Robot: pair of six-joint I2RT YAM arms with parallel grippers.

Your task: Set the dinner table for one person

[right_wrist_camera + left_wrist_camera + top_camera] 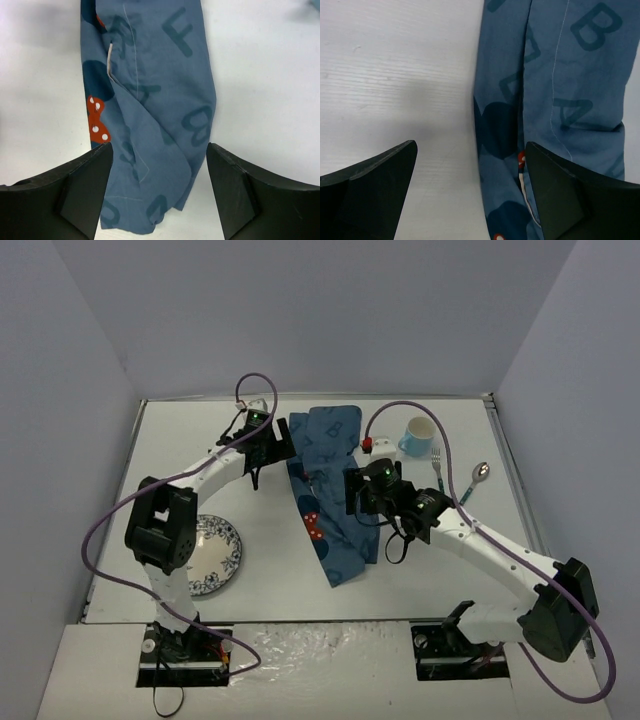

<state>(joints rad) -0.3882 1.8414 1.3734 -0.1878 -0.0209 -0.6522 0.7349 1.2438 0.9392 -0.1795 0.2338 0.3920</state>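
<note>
Now | dinner table (pixel 280 575): long axis left-right | cloth mat (pixel 335 525): lengthwise far-to-near

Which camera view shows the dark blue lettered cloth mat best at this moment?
Top external: the dark blue lettered cloth mat shows nearly whole there, a long rumpled strip seen end to end. The left wrist view catches only a stretch of its length. The right wrist view shows just one end.
</note>
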